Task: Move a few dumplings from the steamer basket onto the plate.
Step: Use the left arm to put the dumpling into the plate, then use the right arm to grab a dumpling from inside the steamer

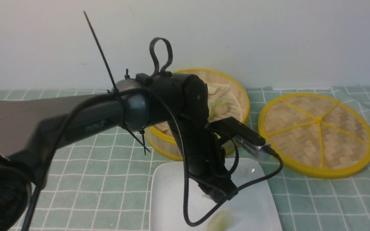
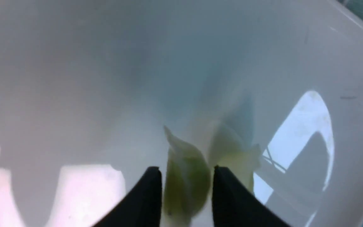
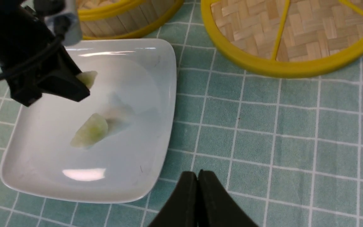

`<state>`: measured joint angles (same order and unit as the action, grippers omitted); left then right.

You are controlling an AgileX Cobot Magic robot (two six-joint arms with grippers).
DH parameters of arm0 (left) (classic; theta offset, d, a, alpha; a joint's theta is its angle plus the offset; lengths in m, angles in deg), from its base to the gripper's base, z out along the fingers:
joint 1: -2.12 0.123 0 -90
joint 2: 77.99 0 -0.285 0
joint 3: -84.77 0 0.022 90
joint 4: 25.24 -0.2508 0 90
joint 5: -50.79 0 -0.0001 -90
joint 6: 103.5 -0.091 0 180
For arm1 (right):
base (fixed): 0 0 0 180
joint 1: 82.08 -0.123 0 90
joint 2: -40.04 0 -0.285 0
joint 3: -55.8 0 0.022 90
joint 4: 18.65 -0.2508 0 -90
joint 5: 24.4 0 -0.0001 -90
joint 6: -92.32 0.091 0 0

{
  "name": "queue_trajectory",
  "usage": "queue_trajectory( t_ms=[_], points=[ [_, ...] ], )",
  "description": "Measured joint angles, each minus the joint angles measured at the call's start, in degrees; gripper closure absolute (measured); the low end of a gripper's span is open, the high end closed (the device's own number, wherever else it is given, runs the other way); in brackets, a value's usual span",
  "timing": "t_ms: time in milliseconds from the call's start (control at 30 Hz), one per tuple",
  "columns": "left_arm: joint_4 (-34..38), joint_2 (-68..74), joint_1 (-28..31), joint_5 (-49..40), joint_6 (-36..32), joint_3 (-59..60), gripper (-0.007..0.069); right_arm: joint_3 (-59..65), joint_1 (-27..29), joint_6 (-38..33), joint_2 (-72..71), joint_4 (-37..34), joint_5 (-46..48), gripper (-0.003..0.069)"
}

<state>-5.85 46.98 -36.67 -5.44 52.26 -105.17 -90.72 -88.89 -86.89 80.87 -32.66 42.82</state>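
Black left arm [image 1: 114, 112] reaches across to the white plate [image 1: 172, 199], its pincer [image 2: 187, 170] parted about a dumpling's width, with one dumpling [image 2: 195, 181] between the fingertips, over the plate; whether it is gripped, I cannot tell. Its long axis runs along the fingers, and lowering it beside the second dumpling [image 3: 90, 130] seems the coming move.

Soft, even light leaves faint shadows; bright glare marks the glossy plate [image 1: 178, 192]. In the left wrist view the dumplings [image 2: 186, 176] look blurred, with glare at eight o'clock.
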Motion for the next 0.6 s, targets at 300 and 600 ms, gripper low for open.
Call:
queue_trajectory(
  t_ms=[300, 600],
  points=[
    [-5.9, -1.5, -0.2, -4.1, 11.9, -3.8, 0.0175, -7.5, 0.0, -3.9, 12.0, -2.0, 2.3, 0.0672],
    [-20.3, -25.5, 4.9, -4.7, 23.7, 4.4, 0.0623, -29.5, -2.8, -13.0, 36.6, -6.0, 4.3, 0.0671]
  ],
)
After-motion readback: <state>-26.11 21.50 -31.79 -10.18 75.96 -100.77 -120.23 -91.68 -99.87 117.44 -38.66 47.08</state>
